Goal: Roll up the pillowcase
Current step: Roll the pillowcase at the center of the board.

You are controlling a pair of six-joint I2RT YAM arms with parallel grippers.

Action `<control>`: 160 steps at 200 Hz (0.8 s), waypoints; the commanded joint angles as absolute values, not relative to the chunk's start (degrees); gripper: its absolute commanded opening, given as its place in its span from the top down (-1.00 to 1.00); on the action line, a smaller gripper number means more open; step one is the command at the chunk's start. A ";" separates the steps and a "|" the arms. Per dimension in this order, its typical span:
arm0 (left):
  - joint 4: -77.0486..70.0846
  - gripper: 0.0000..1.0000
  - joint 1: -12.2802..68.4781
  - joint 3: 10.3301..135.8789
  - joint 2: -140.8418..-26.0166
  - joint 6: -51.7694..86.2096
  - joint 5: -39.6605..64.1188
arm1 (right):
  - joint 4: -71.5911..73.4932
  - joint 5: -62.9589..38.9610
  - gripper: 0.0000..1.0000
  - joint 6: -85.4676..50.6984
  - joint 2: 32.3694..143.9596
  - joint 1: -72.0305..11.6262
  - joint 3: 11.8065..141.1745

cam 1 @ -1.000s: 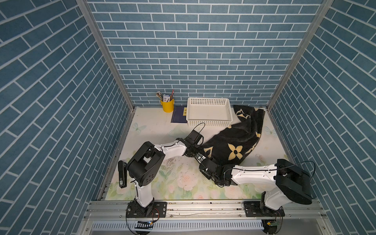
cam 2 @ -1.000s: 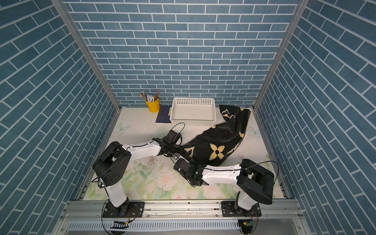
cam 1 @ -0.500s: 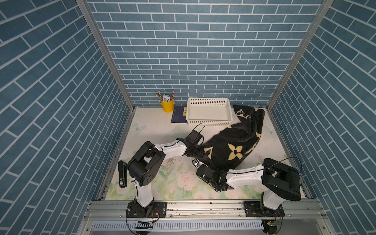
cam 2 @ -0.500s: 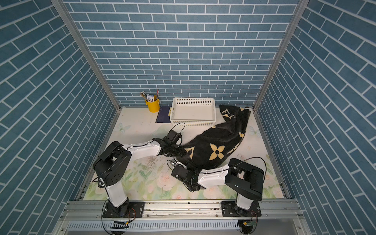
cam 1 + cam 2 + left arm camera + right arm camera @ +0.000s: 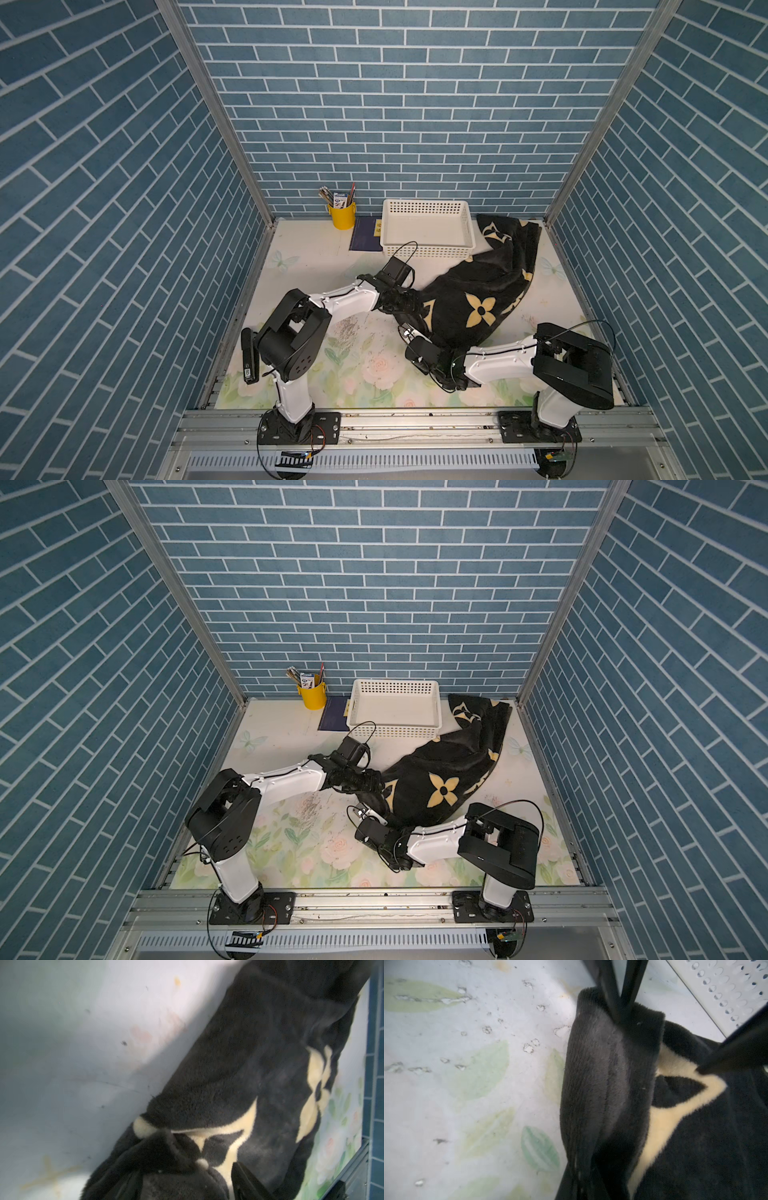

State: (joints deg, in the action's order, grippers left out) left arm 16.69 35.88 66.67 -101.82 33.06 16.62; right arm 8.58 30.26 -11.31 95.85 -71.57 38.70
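The pillowcase, thick black plush with cream flowers, is lying crumpled beside the white perforated basket. The left gripper is standing wide around a bunched corner. The right gripper is pinching a folded edge, its fingertips hiding in the pile.

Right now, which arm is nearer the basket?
Left. The left arm ends just in front of the basket; the right arm ends nearer the front edge, at the pillowcase corner.

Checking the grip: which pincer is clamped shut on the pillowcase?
The right pincer, pinching the near fold of the pillowcase; the left pincer has its jaws spread around the cloth.
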 commanded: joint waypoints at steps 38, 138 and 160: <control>20.96 -0.50 23.53 66.40 -88.78 31.12 14.64 | 7.00 9.66 1.00 -12.96 92.95 -68.90 42.54; 18.17 -0.48 22.29 57.53 -84.02 31.99 16.17 | 17.38 -6.53 1.00 -23.57 85.87 -58.60 34.09; 18.27 -0.47 23.74 56.96 -84.37 31.90 15.70 | 21.25 -9.48 1.00 -26.51 84.23 -55.92 30.54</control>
State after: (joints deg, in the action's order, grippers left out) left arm 18.55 22.26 58.08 -85.10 32.18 15.68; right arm 16.10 -4.10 -21.23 86.39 -58.28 33.74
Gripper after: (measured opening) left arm 0.737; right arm 0.093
